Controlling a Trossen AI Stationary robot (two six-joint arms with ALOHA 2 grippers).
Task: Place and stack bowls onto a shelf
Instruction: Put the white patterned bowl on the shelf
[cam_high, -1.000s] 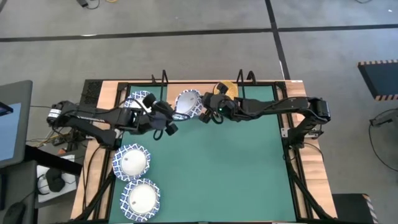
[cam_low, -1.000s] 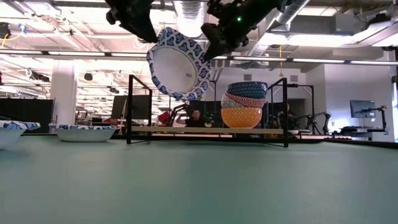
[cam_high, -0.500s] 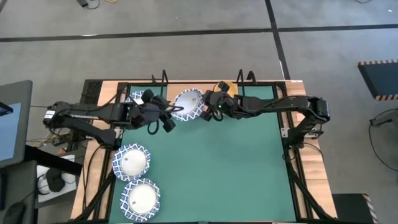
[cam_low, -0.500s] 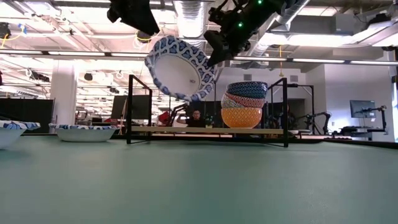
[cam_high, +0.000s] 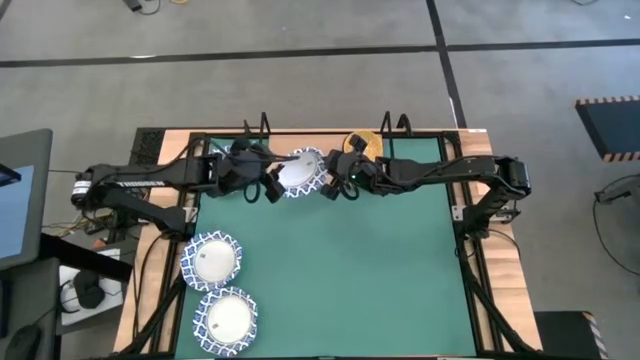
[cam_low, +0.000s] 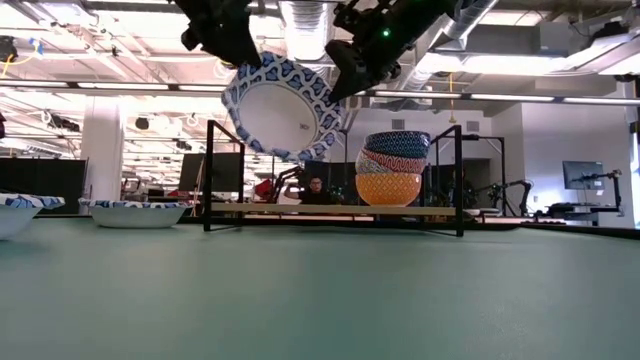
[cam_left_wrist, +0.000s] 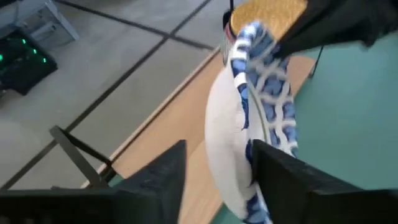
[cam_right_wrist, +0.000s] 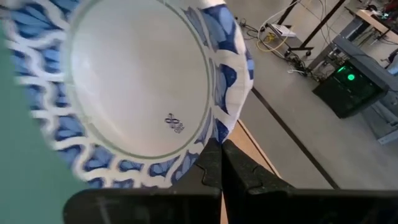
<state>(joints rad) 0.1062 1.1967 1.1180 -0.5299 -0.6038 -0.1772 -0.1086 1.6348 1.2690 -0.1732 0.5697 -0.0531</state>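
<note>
A large white bowl with a blue lattice rim (cam_low: 280, 108) is held tilted in the air above the shelf (cam_low: 335, 209), gripped at its rim by the right gripper (cam_high: 330, 181), whose fingers are closed on the rim. The left gripper (cam_high: 268, 184) is seen at the bowl's opposite edge with its fingers spread apart, the rim lying between them. Four smaller bowls (cam_low: 393, 168) are stacked on the shelf's far end. Three more large bowls (cam_high: 211, 258) are seen on the green tabletop (cam_high: 350, 280) near the left arm.
</note>
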